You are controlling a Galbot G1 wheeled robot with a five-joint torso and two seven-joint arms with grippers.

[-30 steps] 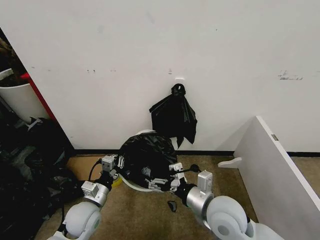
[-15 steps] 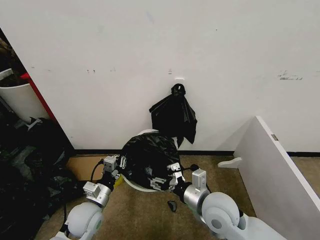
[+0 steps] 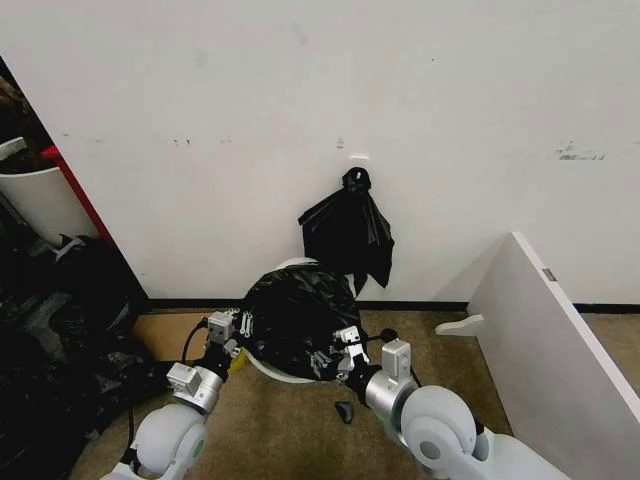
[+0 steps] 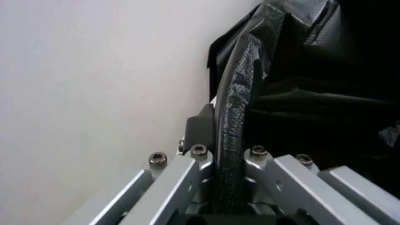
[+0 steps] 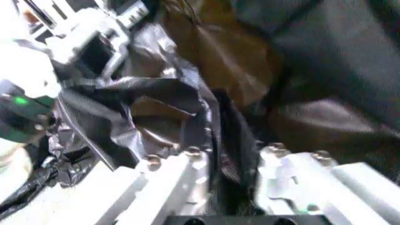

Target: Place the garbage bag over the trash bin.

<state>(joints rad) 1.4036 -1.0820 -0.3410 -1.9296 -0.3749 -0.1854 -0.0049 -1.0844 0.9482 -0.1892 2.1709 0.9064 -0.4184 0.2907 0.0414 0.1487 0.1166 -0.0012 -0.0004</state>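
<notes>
The garbage bag (image 3: 292, 318) is draped over the trash bin (image 3: 262, 368) on the floor by the wall. Its film is pinched by the left gripper (image 3: 236, 330) on one side and by the right gripper (image 3: 340, 352) on the other. The pulling-down step appears underway; next, the edges likely need drawing lower around the rim.

Both arms have glossy white rounded shells that narrow into ribbed silver wrist cylinders. The left gripper (image 3: 238, 327) and right gripper (image 3: 337, 352) are built of pale grey machined metal with black fittings and thin black cables. In the wrist views, brushed aluminium bars carry a row of dark hex socket screws. A green indicator light (image 5: 20, 100) glows on a black housing.
</notes>
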